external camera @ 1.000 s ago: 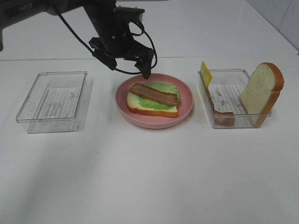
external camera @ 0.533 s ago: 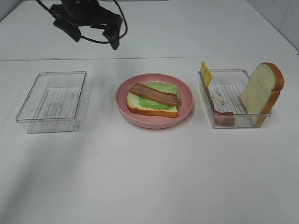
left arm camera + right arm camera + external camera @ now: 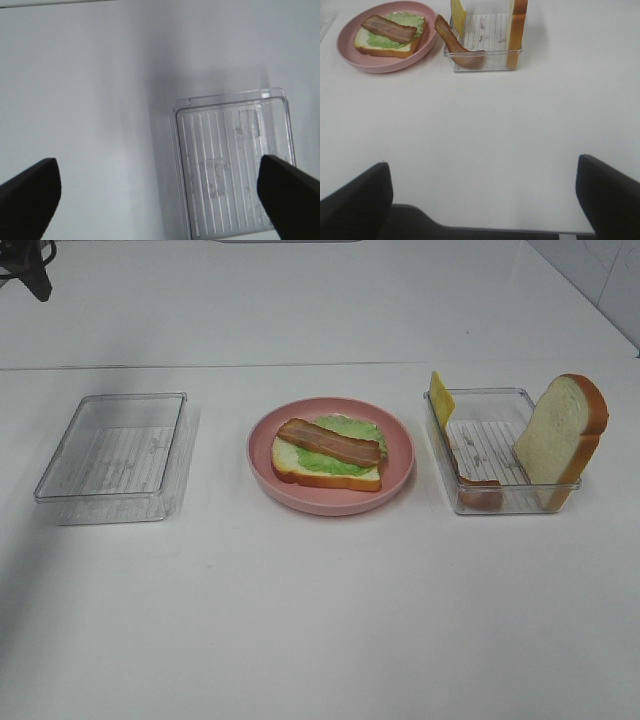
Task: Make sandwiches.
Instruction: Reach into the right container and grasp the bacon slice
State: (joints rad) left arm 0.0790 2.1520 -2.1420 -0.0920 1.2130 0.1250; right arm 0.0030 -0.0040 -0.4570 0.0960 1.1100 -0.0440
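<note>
While the left gripper (image 3: 157, 170) hangs over a clear tray (image 3: 230, 150), jaws wide and empty, the right gripper (image 3: 482, 167), equally spread and empty, seems well apart from the sandwich (image 3: 390, 36).

Plate (image 3: 402, 458) sits mid-desk (image 3: 320, 620) with a bread slice (image 3: 287, 456) on it, lettuce (image 3: 322, 463) on that, bacon strip (image 3: 330, 441) on top. Left of the plate there's one tray (image 3: 52, 472). Right of it, another tray (image 3: 508, 506) holds a standing bread slice (image 3: 562, 435), cheese (image 3: 440, 397) and a second bacon strip (image 3: 478, 490).

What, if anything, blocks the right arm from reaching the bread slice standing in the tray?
Nothing visible, so probably yes. The right gripper is open and empty, with only table between it and the tray. The bread slice stands at one end, apart from the cheese and bacon.
</note>
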